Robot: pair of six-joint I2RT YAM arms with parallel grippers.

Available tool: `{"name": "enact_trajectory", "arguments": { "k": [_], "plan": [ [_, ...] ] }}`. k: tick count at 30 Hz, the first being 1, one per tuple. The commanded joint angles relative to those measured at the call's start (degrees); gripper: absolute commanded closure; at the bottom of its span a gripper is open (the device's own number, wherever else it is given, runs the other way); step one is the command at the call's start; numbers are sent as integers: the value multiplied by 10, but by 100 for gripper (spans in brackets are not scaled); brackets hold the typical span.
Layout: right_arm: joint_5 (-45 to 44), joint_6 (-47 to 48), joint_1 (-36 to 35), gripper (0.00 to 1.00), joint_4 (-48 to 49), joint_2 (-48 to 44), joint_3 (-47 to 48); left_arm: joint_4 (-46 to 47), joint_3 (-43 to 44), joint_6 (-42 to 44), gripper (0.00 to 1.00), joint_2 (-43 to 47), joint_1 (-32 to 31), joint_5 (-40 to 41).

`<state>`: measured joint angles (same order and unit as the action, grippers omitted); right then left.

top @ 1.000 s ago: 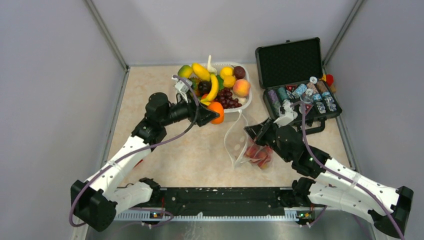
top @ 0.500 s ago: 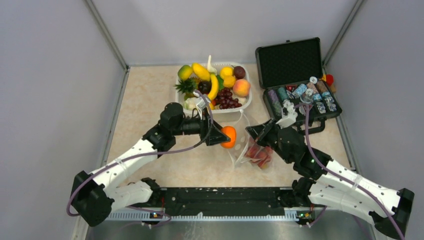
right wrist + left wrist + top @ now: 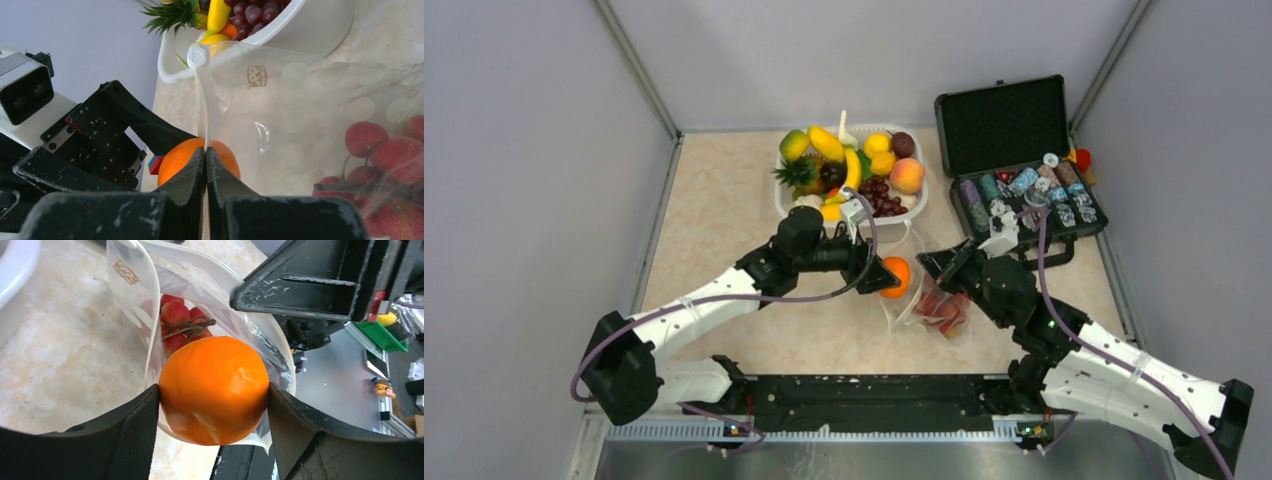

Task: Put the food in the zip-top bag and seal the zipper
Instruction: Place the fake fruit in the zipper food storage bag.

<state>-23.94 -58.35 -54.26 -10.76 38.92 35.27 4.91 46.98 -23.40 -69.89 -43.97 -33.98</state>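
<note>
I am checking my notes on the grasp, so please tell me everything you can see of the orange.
The orange is a round, glossy toy fruit, plastic by its look, whole and evenly bright orange. The jaws of the left gripper press it from two opposite sides, off the table. It hangs at the open mouth of the zip-top bag, near the strawberries inside.

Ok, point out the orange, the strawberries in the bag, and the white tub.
orange (image 3: 214, 389): left wrist view, middle of its skin.
strawberries (image 3: 364, 138): right wrist view, on one berry.
white tub (image 3: 320, 22): right wrist view, outer wall.
</note>
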Motion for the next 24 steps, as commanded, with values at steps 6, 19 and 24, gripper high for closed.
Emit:
{"name": "enact_trajectory", "arguments": {
  "k": [6, 19, 24],
  "plan": [
    [-13, -2, -2, 100, 15, -15, 5, -10, 45, 23, 4, -14, -3, -7],
    [19, 45, -3, 100, 133, -57, -37, -98, 52, 75, 1, 89, -3, 127],
    [33, 70, -3, 100, 176, -76, -52, -135, 44, 65, 1, 89, -3, 256]
  ]
}}
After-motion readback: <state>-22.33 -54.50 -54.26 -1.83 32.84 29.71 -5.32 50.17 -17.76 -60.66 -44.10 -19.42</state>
